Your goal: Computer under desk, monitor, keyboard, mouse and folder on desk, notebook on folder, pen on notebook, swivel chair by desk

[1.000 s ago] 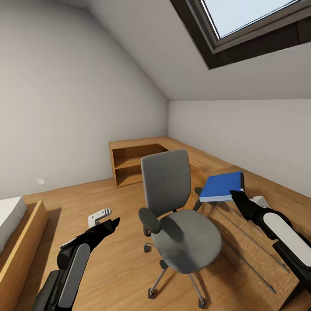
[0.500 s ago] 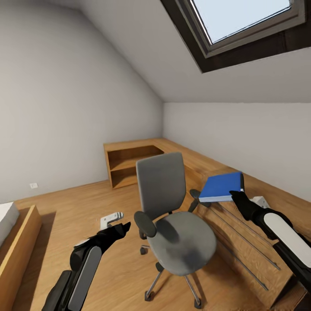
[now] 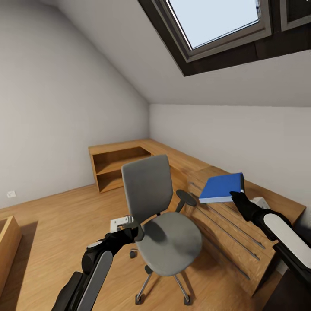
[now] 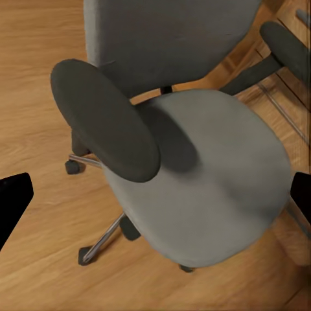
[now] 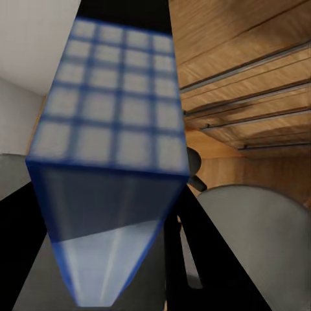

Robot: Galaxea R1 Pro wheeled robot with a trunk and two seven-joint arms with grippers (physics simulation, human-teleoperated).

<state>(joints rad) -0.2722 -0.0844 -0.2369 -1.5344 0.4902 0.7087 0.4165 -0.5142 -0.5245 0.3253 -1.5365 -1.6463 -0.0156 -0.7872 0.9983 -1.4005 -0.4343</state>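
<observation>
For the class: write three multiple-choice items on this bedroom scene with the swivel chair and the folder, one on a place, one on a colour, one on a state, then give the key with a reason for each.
1. Where is the folder?
A. On the chair seat
B. Held up in the right gripper
C. On the floor

2. What colour is the folder's cover?
A. Blue
B. Red
C. Green

3. What state is the left gripper in?
A. Shut on an armrest
B. Shut on the folder
C. Open, holding nothing

Key:
1 B: the folder sits in the right gripper, clear of the swivel chair.
2 A: its cover shows blue.
3 C: the left gripper has its fingers spread in the left wrist view, with the near armrest between them, ungripped.
</observation>
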